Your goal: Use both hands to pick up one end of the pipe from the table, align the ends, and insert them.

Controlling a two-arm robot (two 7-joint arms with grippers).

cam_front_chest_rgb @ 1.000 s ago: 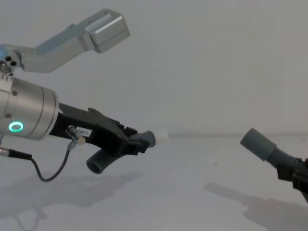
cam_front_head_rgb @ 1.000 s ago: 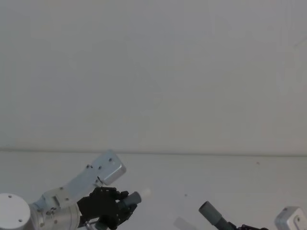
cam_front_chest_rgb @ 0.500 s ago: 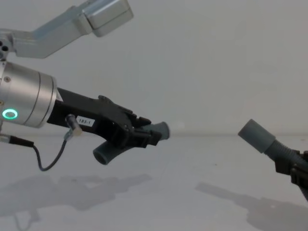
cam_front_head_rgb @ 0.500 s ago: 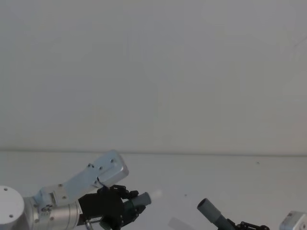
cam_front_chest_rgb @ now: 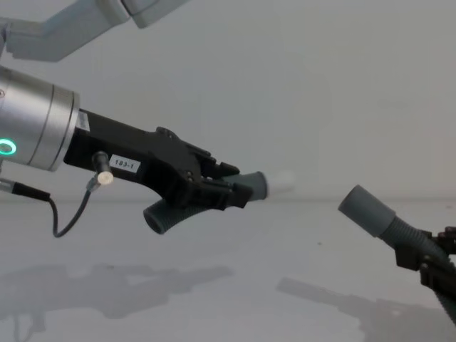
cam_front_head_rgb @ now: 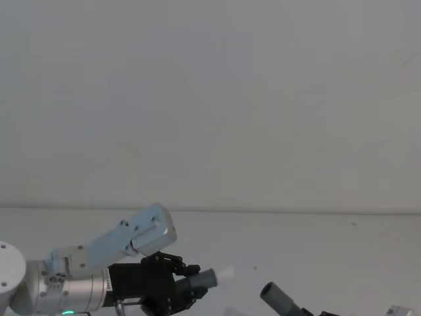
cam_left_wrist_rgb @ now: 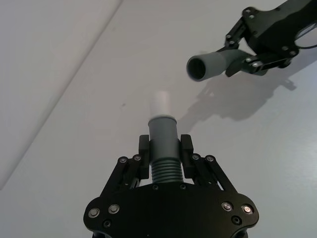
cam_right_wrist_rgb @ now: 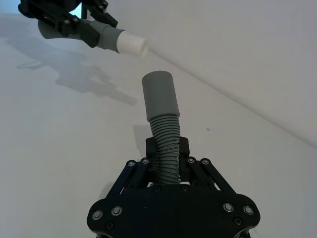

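Pickup done: left pincer (cam_left_wrist_rgb: 163, 153) clamps white-tipped hose piece (cam_left_wrist_rgb: 162, 136), right pincer (cam_right_wrist_rgb: 167, 148) clamps socket hose piece (cam_right_wrist_rgb: 166, 131), both off tabletop (cam_left_wrist_rgb: 277, 148); white tip (cam_front_chest_rgb: 283, 179) and socket cuff (cam_front_chest_rgb: 365, 209) apart, seemingly not yet aligned, insertion pending.

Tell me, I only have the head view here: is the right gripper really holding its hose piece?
Observer: Yes, the right wrist view shows the right gripper shut on the ribbed part of the socket piece.
Operator: And the left grip?
Observer: The left gripper clamps the tip piece on its grey collar; the white tip pokes out free.
Operator: Lined up?
Observer: Not yet: in the left wrist view the open socket mouth sits off the tip's line.
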